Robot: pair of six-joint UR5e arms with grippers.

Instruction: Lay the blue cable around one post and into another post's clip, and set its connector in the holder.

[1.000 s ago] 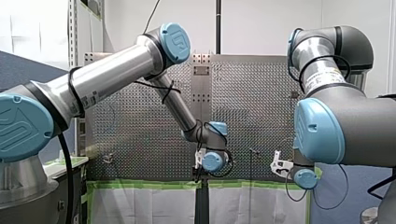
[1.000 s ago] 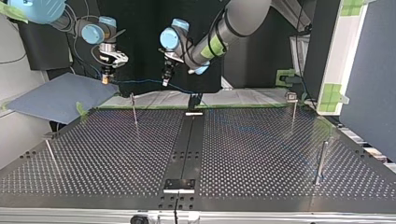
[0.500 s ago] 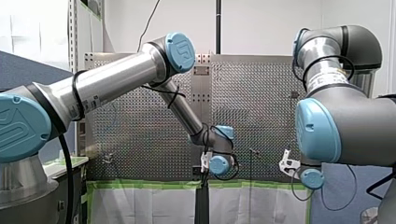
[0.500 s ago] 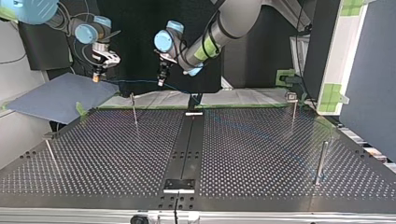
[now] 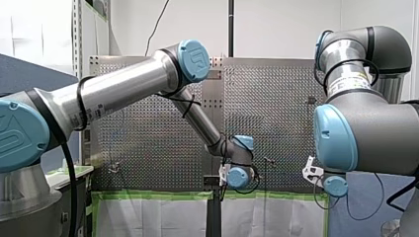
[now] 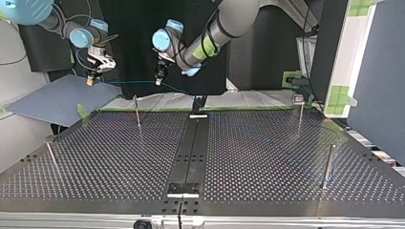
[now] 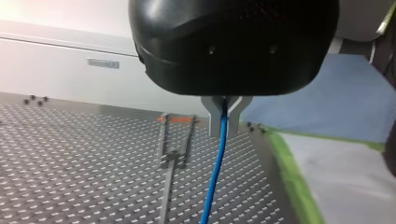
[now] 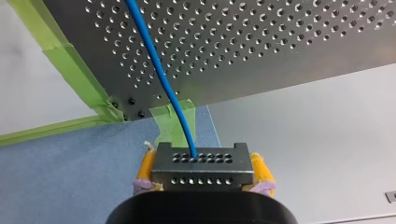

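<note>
From the front, the left gripper (image 5: 223,175) and the right gripper (image 5: 311,171) have both slid rightward. In the top view, the blue cable (image 6: 125,82) stretches between them, past the table's (image 6: 267,157) far edge. The left wrist view shows its jaws pinching the cable. In the right wrist view, the jaws clamp the connector (image 8: 201,168).

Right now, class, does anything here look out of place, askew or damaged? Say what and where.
Nothing stands out. The blue cable runs unkinked from the connector in my right end effector to my left end effector.
</note>
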